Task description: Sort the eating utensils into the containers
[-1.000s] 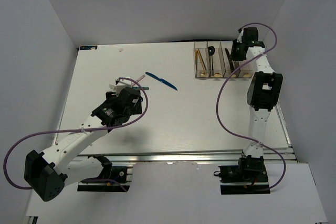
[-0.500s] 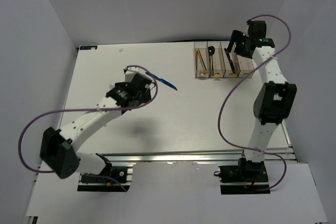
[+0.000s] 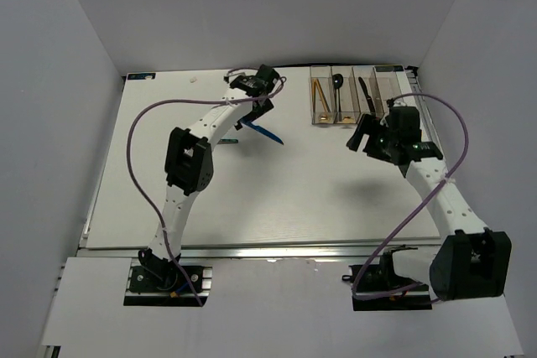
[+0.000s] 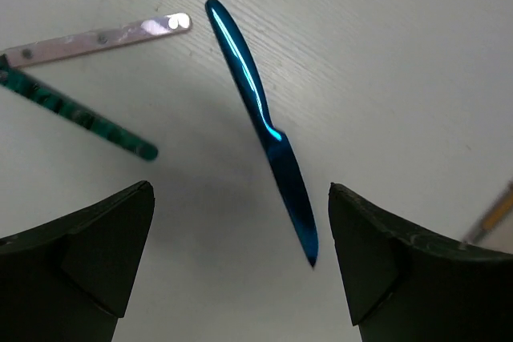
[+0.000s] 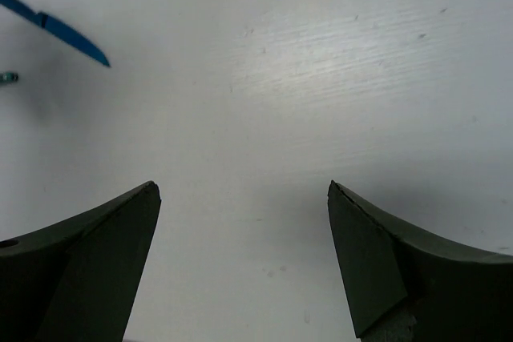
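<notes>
Lighting: bright, diffuse; soft shadows on white table (image 3: 319, 199). Glare streak along blue knife (image 4: 240, 54). Near fingers (image 4: 80, 254) dark, slightly blurred.

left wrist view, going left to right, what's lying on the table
green patterned handle → blue knife → tip of an orange stick at the right edge. The pale shiny handle overlaps the green one sideways, so it is left out.

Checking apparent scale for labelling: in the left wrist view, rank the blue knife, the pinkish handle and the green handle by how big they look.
1. Blue knife: clearly the longest, and wholly in view.
2 and 3. Pinkish handle and green handle: their visible lengths look alike. The left edge cuts off both, so I won't rank them.
</notes>
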